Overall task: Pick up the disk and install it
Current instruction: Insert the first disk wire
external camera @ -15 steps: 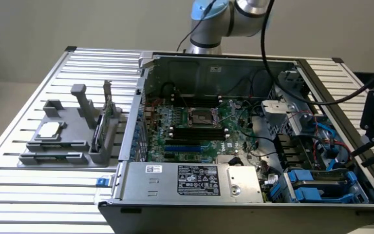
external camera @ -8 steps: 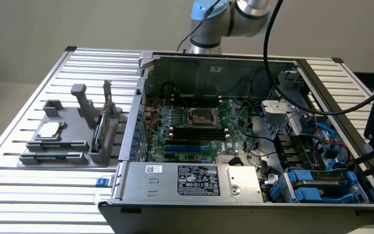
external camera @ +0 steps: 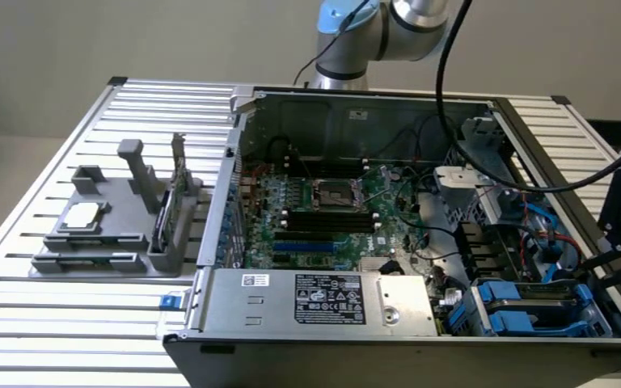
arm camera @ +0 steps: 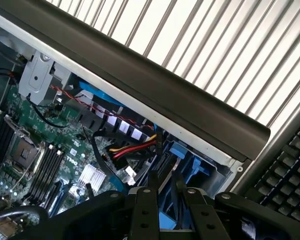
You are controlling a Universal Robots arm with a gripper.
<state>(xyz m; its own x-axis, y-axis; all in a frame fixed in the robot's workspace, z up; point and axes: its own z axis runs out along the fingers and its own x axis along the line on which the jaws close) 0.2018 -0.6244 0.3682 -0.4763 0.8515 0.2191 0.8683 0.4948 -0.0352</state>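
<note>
The disk (external camera: pixel 535 311) lies low in the drive bay at the near corner of the open computer case, on the exterior view's right, and its blue plastic carrier shows around it. My gripper (external camera: pixel 597 275) reaches down at that corner from the right edge of the picture. In the wrist view my gripper (arm camera: pixel 165 186) has its black fingers (arm camera: pixel 144 205) standing a narrow gap apart. The blue carrier of the disk (arm camera: pixel 187 160) lies between and just beyond them. The metal face and label of the disk are hidden.
The case wall (arm camera: pixel 165 95) runs close beside the bay. Red and yellow cables (arm camera: pixel 132 147) hang next to it. The power supply (external camera: pixel 332 299) sits along the front and the motherboard (external camera: pixel 327 202) behind it. A grey fixture (external camera: pixel 116 234) stands on the slatted table. A keyboard (arm camera: pixel 292 165) lies outside the case.
</note>
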